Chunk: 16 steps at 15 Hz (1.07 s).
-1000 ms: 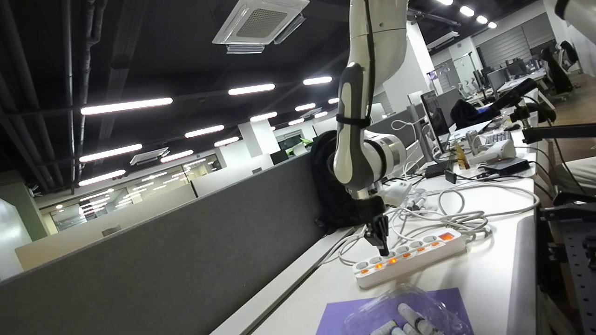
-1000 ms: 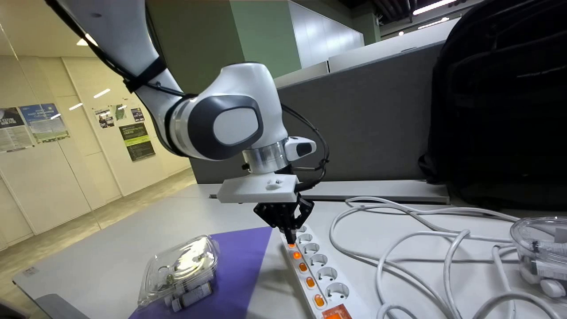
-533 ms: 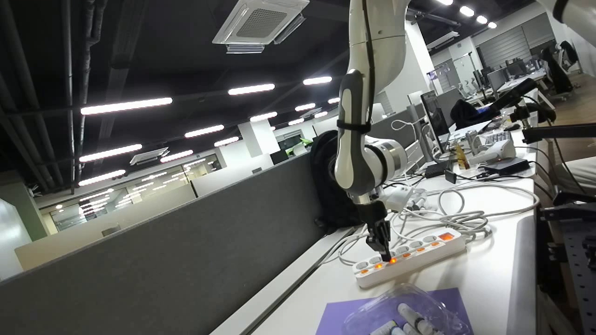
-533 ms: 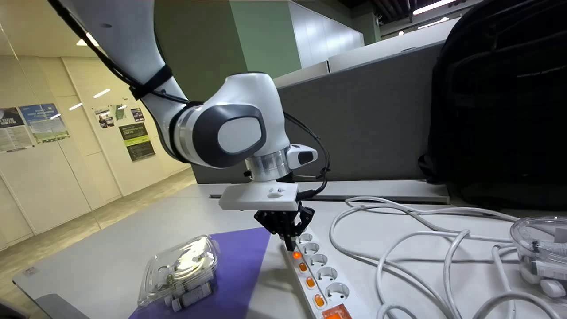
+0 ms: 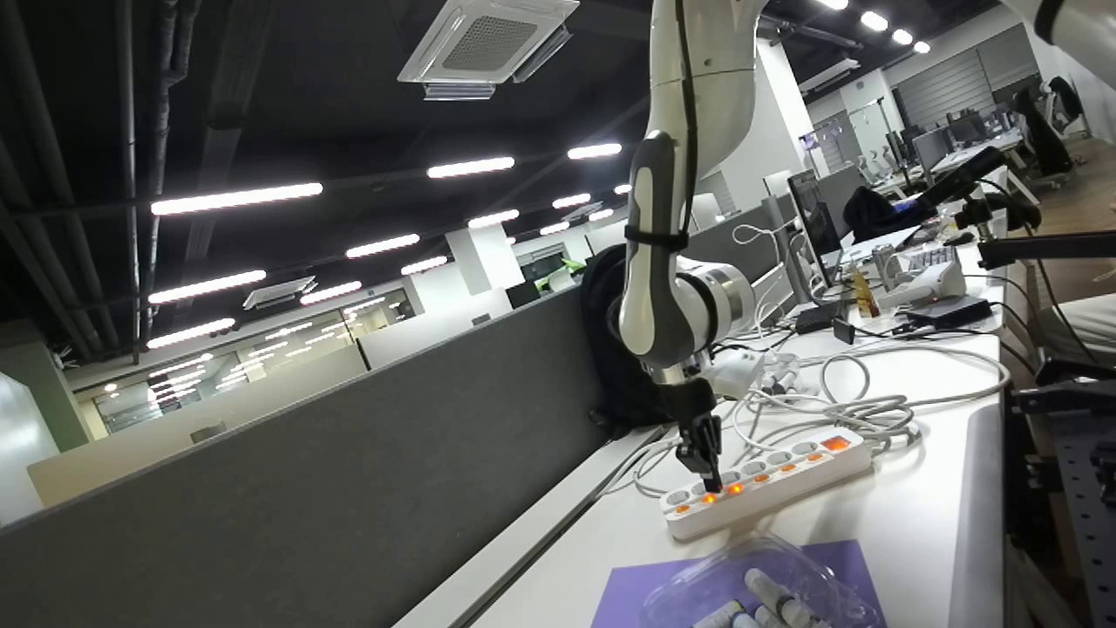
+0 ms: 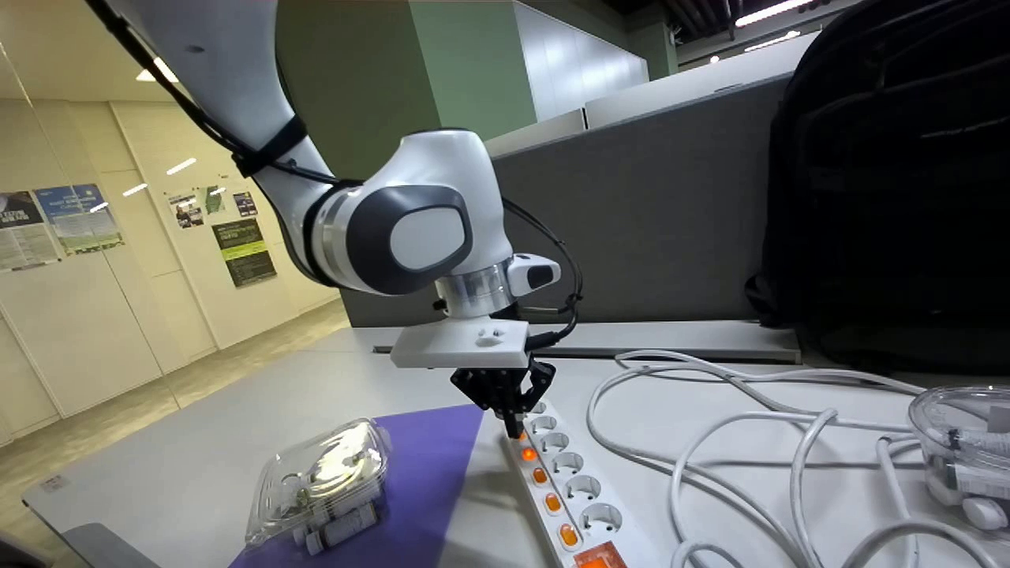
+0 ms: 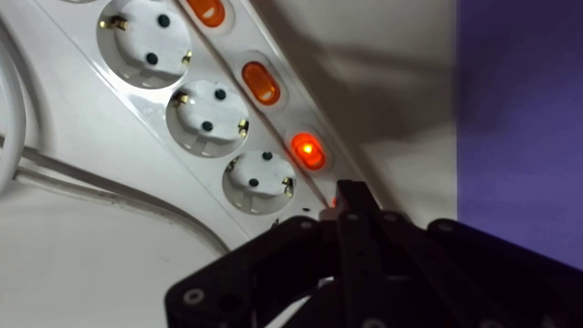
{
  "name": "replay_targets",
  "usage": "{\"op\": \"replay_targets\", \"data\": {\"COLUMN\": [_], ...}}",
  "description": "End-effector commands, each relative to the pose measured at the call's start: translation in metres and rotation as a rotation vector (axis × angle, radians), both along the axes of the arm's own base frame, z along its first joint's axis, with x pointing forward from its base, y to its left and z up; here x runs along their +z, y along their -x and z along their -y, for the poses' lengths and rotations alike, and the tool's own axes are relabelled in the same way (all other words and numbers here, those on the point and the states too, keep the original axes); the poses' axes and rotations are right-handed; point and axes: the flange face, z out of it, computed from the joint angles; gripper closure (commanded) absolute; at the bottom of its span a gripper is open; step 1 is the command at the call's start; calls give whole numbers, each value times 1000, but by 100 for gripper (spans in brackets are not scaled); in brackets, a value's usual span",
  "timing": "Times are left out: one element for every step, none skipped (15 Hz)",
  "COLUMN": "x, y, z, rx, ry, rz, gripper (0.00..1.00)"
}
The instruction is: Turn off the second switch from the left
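The white power strip lies on the table with its row of orange switches; it also shows in an exterior view and the wrist view. The second switch from the left is lit. It shows just below my fingertips in one exterior view, with a sliver showing in the other and the wrist view. The third switch is lit too. My gripper is shut and empty, pointing down, with its tips right at the second switch. Whether they touch it, I cannot tell.
A purple sheet with a clear plastic box of small tubes lies beside the strip. White cables loop on its socket side. A grey partition and a black backpack stand behind.
My gripper first came down near the gap between the second and third switches. It then shifted along the strip toward its left end, over the second switch. Both lit switches stay lit.
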Motion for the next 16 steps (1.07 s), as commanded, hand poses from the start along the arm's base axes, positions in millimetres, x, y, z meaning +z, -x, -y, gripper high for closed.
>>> {"op": "replay_targets", "data": {"x": [-2, -3, -5, -7, -8, -10, -9, -9, -9, -10, -13, -15, -18, -21, -25, -29], "y": [-11, -13, -15, -16, -17, -18, -18, -19, -19, -19, -19, -18, -17, -16, -14, -13], "z": [4, 4, 4, 2, 1, 0, -1, -2, -3, -3, -2, -1, 1, 2, 4, 5], "rx": [-24, -23, -23, -20, -16, -11, -6, -2, 3, 5, 4, 3, 3, 4, 3, 3], "ry": [-6, -6, -6, -5, -5, -5, -5, -5, -3, 1, 4, 7, 11, 19, 27, 37], "rz": [-6, -9, -11, -14, -16, -19, -20, -23, -25, -28, -35, -42, -49, -54, -63, -69], "gripper": [100, 100, 100, 100, 100, 100, 100, 100, 100, 100, 100, 100, 100, 100, 100, 100]}}
